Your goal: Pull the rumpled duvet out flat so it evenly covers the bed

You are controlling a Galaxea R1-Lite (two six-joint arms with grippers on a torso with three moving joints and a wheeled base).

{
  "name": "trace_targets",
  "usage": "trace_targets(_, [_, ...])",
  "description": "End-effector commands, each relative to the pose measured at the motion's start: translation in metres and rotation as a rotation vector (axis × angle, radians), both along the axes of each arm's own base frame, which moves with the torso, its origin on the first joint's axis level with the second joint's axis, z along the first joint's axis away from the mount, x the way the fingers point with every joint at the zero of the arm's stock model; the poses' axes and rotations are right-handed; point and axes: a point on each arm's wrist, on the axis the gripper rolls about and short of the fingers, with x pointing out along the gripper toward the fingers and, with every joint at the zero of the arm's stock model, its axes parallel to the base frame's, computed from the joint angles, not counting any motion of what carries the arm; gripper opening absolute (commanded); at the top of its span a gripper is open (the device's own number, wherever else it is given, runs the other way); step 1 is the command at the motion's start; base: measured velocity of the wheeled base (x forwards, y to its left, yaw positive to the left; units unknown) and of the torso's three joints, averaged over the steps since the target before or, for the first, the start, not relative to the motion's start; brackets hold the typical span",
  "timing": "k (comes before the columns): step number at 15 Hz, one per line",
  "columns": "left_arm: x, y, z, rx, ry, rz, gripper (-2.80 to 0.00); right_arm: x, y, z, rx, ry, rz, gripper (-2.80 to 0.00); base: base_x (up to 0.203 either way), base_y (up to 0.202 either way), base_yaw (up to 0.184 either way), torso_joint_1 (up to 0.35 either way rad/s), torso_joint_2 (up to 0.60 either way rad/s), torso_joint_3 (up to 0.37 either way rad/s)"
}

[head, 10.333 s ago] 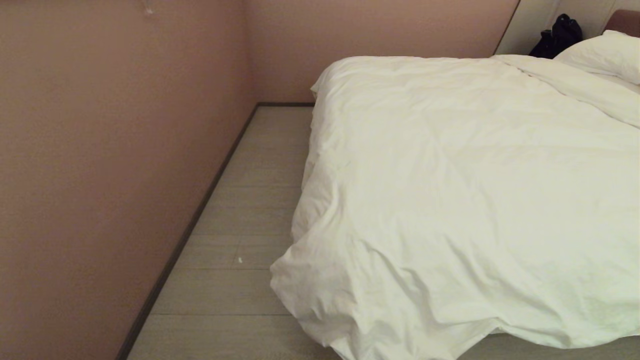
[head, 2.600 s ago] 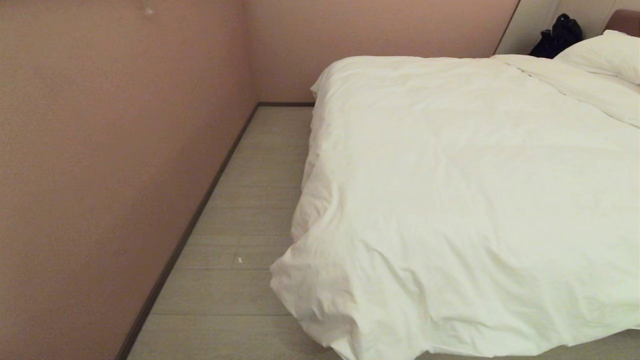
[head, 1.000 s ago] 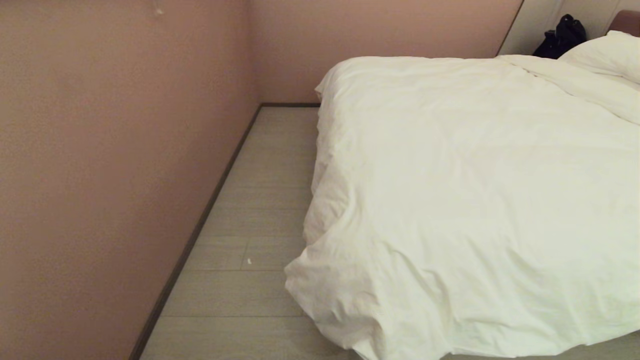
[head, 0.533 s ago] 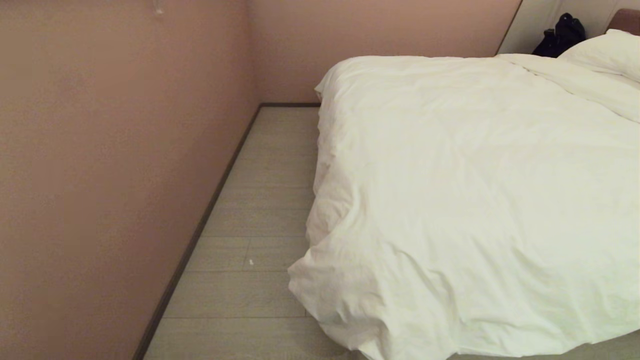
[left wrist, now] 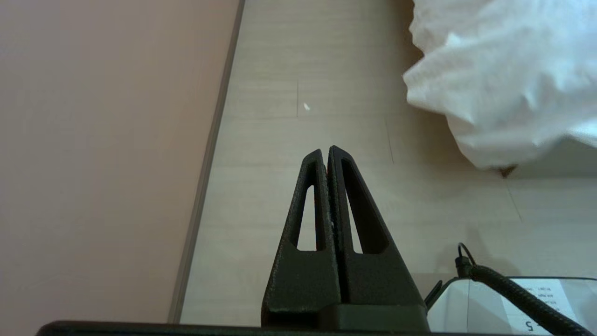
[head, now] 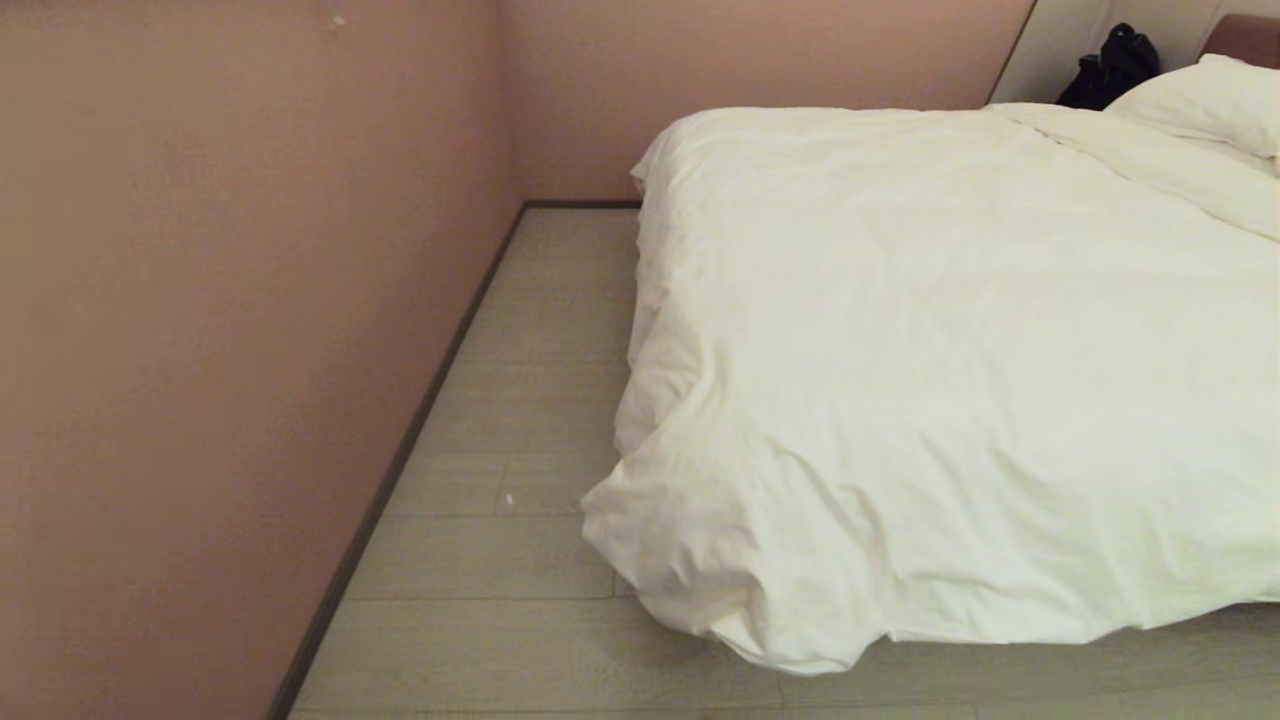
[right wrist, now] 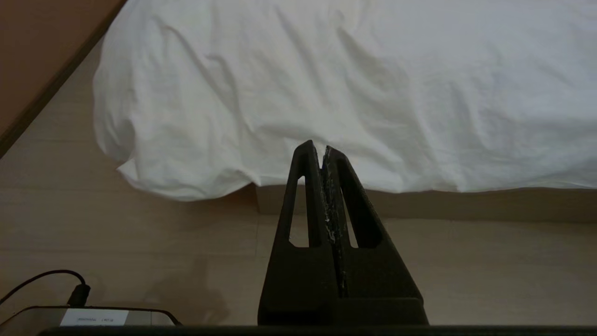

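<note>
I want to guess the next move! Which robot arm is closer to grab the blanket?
Probably the right. The right gripper, shut, points straight at the duvet edge hanging over the bed. The left gripper, shut, faces bare floor beside the duvet's corner.

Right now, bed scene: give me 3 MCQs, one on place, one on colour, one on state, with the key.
1. Where is the dark bag?
A. on the floor by the wall
B. beyond the far end of the bed, near the pillow
C. on top of the duvet

2. What colour is the wall beside the bed?
A. pinkish brown
B. blue
C. green

3. How do the fingers of the left gripper and right gripper stand?
A. both open
B. left open, right shut
C. both shut, holding nothing

Key: B, the bag sits behind the pillow in the head view; A, the wall reads pinkish brown; C, each wrist view shows the fingers pressed together, clear of the duvet.
</note>
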Motion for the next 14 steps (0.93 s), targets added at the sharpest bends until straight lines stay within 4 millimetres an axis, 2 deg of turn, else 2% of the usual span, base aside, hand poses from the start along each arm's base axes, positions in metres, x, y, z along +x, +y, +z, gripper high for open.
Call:
trace_targets(1, [-0.0001,0.0,0.0,0.0,0.0,0.001,-2.8,0.0002,0.0,-0.0003,0.0,0.002,0.001,-2.8,-0.191,0.0,0.001,0.002,0.0,0.003])
trace_targets(3, [-0.0001,0.0001,0.0,0.003,0.0,0.005,-2.8,0.0002,0.0,-0.0003,0.0,0.002,0.001,-2.8,-0.103,0.0,0.003,-0.001,0.0,0.004])
trace_targets(14, [-0.0001,0.0001,0.0,-0.011,0.0,0.007,-2.8,0.0001,0.0,0.0001,0.0,0.001,0.001,-2.8,0.0,0.0,0.0,0.0,0.0,0.0])
